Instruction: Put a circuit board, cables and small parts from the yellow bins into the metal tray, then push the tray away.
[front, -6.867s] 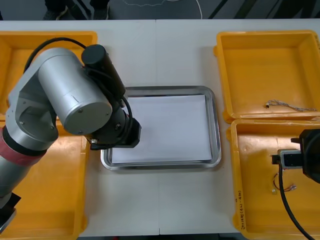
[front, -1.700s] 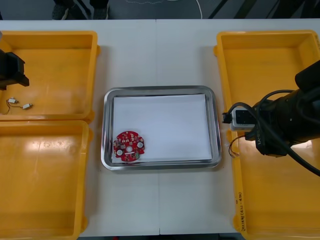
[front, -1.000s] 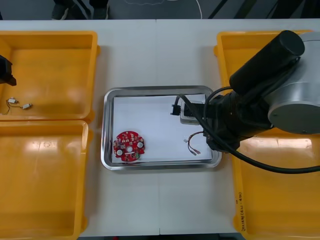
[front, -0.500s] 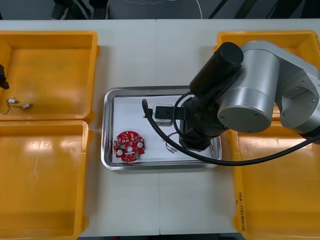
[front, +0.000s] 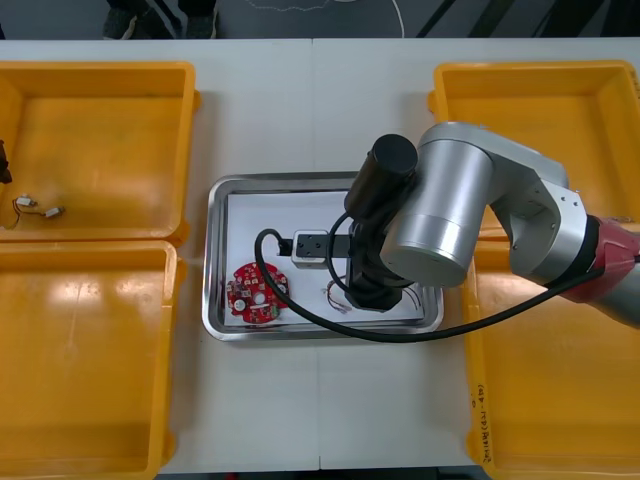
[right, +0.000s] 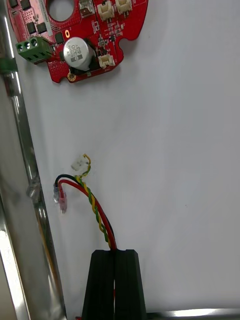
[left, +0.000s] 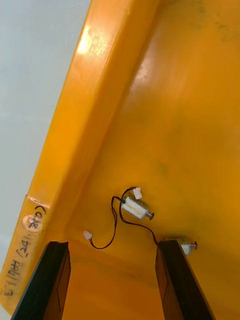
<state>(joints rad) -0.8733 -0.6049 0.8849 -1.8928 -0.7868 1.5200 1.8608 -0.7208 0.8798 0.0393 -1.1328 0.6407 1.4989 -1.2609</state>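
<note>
One cable (right: 93, 199), pinched in the right gripper's (right: 114, 252) fingers over the tray (front: 214, 250), could have snagged on release and lifted out; the left gripper's (left: 112, 243) fingers stood spread over a left-edge bin (left: 190, 100).

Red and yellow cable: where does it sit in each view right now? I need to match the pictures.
Front view: the red and yellow cable is over the metal tray's white inside, just right of the red circuit board.
Right wrist view: pinched in the shut right gripper, its free ends pointing toward the board.
Left wrist view: the open left gripper over small metal parts in a yellow bin.
Shared landmark: the circuit board.
</note>
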